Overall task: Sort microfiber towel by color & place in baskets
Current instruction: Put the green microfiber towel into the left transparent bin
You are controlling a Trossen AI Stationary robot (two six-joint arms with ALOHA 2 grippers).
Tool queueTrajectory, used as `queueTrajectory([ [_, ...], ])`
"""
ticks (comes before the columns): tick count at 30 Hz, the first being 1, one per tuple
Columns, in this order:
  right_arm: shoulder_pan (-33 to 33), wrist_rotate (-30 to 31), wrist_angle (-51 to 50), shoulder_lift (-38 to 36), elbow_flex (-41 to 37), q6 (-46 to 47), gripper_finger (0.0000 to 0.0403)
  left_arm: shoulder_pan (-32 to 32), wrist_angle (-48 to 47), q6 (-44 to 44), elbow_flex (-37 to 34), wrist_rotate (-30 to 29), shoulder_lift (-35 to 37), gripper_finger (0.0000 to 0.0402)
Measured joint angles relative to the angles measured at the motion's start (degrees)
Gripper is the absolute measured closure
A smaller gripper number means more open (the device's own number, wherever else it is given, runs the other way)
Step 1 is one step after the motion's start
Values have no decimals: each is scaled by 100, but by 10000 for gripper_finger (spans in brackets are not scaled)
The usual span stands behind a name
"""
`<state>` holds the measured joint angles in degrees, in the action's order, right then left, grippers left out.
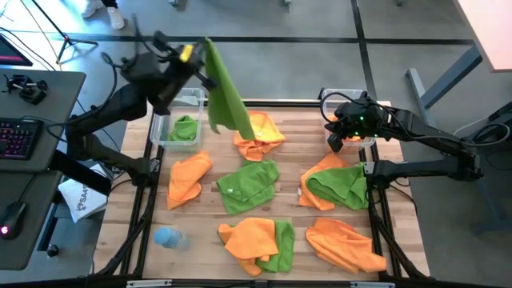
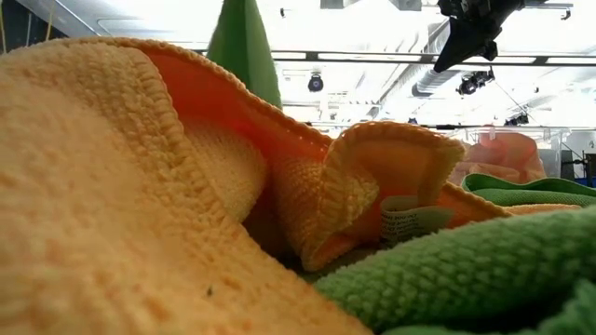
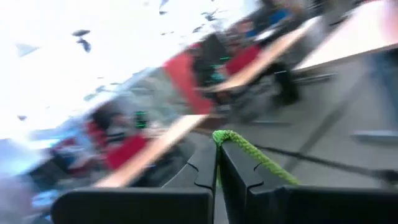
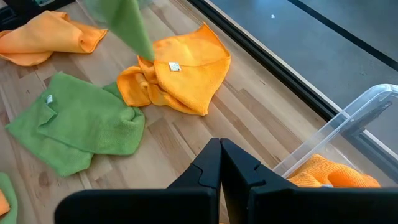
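My left gripper (image 1: 200,58) is raised high over the table's far left and is shut on a green towel (image 1: 225,92). The towel's lower tip (image 4: 145,57) ends right at an orange towel (image 4: 180,74); whether they touch I cannot tell. The left basket (image 1: 194,98) holds a bunched green towel (image 1: 186,128). My right gripper (image 4: 219,155) is shut on nothing and hovers beside the right basket (image 4: 348,121), which holds an orange towel (image 4: 326,177). More orange and green towels lie flat on the wood. My left gripper pinches the green towel's top edge (image 3: 227,137) between its two fingers. The edge sticks out just past the fingertips (image 3: 239,163). The towel is lifted high and hangs slack below the gripper as a long narrow drape (image 1: 228,104).
Loose on the table lie a green towel (image 1: 248,186), an orange towel (image 1: 190,176), a green-on-orange pile (image 1: 332,184), another mixed pile (image 1: 256,240) and an orange towel (image 1: 344,244). A pale blue bottle (image 1: 170,238) lies near the near-left corner. A desk with a keyboard (image 1: 20,136) stands left.
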<state>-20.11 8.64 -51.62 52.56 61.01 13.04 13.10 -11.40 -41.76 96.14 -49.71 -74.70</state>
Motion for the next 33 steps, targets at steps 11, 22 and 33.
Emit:
queueTrajectory([
  [11, -1, 2, 0, 0, 0, -1, 402, 357, 1122, -1385, 0, -1421, 660, 401],
  [22, -1, 258, 0, 0, 0, 0, 402, 468, -1891, 1159, 0, -1319, 992, 401],
  [33, 1, 210, 0, 0, 0, 44, 402, 754, -7248, 6410, -15, -302, 714, 401],
])
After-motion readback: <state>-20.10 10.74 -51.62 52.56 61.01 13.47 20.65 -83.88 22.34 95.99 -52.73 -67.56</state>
